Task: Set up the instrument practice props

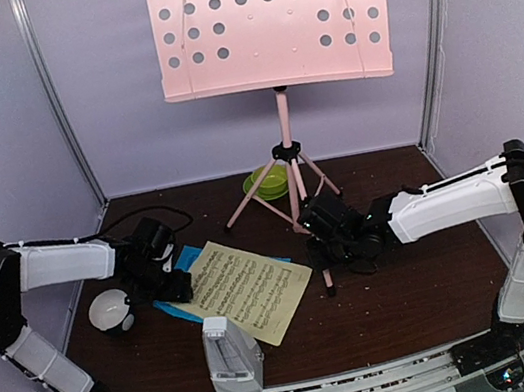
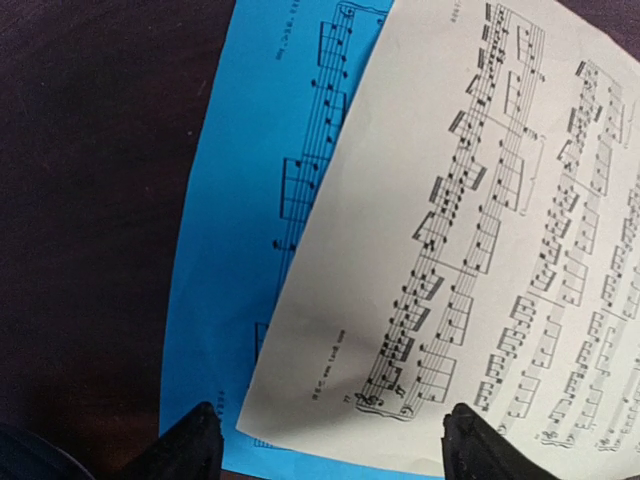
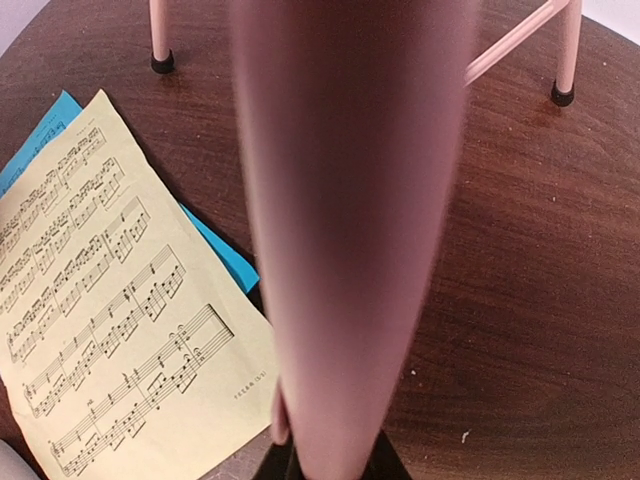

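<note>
The pink music stand (image 1: 271, 17) stands at the back, its hole-punched panel high on the pole. My right gripper (image 1: 328, 233) is shut on the stand's front tripod leg (image 3: 345, 250), which fills the right wrist view between the jaws (image 3: 335, 468). The yellow sheet-music page (image 1: 243, 289) lies flat over a blue page (image 1: 184, 260) on the dark table. My left gripper (image 2: 335, 445) hangs open just above the yellow page's corner (image 2: 470, 220), with the blue page (image 2: 250, 200) showing beside it. The white-grey metronome (image 1: 231, 356) stands at the near edge.
A small white-and-black bowl (image 1: 111, 309) sits left of the pages, close to the left arm. A green bowl on a saucer (image 1: 268, 182) sits behind the tripod legs. Two other stand feet (image 3: 160, 60) (image 3: 563, 95) rest on the table. White walls enclose the table.
</note>
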Tool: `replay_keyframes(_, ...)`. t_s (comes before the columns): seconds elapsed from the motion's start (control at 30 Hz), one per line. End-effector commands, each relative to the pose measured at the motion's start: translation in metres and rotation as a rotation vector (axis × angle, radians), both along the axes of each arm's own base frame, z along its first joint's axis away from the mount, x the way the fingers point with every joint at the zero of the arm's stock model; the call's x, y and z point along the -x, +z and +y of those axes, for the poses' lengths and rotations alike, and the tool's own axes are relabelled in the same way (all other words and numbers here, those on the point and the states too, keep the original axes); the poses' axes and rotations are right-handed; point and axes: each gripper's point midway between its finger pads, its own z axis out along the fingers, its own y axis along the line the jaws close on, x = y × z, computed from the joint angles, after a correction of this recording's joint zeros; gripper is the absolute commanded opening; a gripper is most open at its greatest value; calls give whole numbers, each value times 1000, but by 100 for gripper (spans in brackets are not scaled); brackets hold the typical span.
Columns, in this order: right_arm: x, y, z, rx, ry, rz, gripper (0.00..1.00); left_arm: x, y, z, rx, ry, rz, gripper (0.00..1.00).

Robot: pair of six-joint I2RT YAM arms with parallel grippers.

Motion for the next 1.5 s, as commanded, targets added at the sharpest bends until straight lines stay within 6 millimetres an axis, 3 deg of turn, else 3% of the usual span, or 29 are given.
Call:
replay_keyframes(0.0, 12, -1, 0, 11, 50, 33, 27, -5, 13, -8, 129, 9, 8, 80)
replay_keyframes(0.1, 12, 9, 2, -17, 51, 23, 45, -10, 17, -12, 192, 3, 10, 81)
replay_keyframes(0.47, 14, 49, 7, -86, 76, -17, 64, -27, 36, -25, 348, -75, 5, 83)
replay_keyframes(0.6, 27, 74, 14, -131, 125, -50, 66, -31, 40, -27, 387, -92, 2, 82)
replay_keyframes(0.73, 45, 90, 36, -194, 207, -66, 60, -40, 39, -18, 510, -47, 9, 82)
replay_keyframes(0.87, 56, 81, 68, -202, 296, -22, 49, -49, 39, -22, 584, -80, 34, 79)
replay_keyframes(1.03, 60, 59, 103, -169, 359, 21, 40, -52, 24, -19, 563, -65, 79, 77)
replay_keyframes(1.3, 50, 7, 123, -73, 370, 79, 24, -60, 11, -7, 521, -16, 98, 76)
replay_keyframes(1.47, 48, -20, 127, -4, 381, 113, 16, -53, 4, -6, 516, -21, 125, 76)
